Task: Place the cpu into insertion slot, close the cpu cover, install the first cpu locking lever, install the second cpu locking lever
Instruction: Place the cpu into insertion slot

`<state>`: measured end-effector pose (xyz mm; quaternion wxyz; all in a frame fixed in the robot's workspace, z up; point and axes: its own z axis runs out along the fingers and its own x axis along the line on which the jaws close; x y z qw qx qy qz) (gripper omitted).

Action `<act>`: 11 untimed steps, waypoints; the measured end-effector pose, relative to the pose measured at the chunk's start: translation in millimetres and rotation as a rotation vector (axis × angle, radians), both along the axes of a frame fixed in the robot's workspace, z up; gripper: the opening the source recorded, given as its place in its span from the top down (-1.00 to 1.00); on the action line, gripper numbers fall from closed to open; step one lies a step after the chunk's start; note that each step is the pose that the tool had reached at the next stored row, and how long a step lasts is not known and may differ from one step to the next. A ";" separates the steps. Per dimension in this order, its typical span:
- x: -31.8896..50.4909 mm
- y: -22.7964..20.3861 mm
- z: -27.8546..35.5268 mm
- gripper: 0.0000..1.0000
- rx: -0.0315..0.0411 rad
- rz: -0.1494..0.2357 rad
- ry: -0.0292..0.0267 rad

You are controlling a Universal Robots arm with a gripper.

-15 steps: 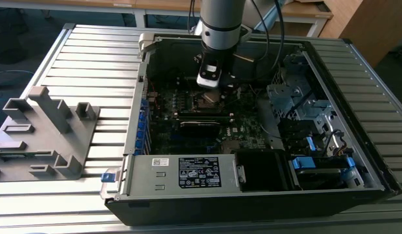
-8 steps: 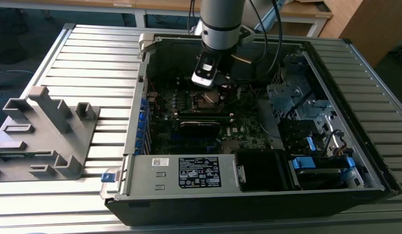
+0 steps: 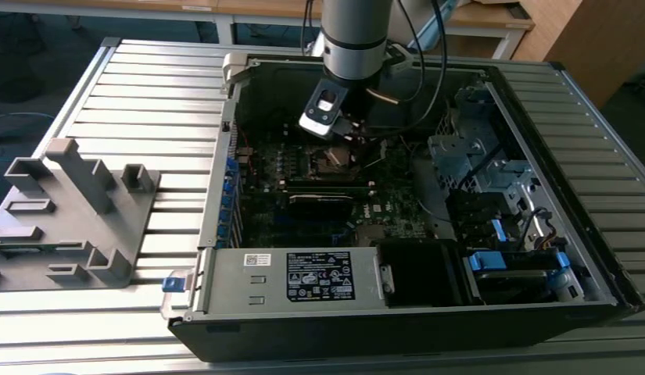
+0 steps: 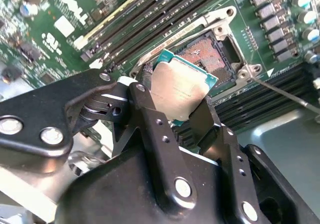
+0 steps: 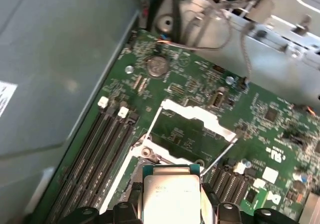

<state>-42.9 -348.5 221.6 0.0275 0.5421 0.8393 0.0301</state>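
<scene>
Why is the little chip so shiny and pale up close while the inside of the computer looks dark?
In the second wrist view the cpu, held in the gripper, catches light on its metal top and glares pale; the first wrist view shows the same glare; in the exterior view the case walls shade the motherboard, while the ribbed table outside is bright.

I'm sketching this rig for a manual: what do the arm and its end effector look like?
The arm is a grey-silver cylinder trailed by black cables. The end effector is matte black, with angular linked fingers and silver bolts.
</scene>
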 end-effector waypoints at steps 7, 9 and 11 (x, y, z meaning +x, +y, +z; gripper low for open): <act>0.0 0.0 -0.6 -0.08 -0.0001 -0.128 0.0000; 0.0 0.0 -0.7 -0.08 -0.0001 -0.163 0.0001; 0.0 0.0 -0.9 -0.08 -0.0001 -0.199 0.0000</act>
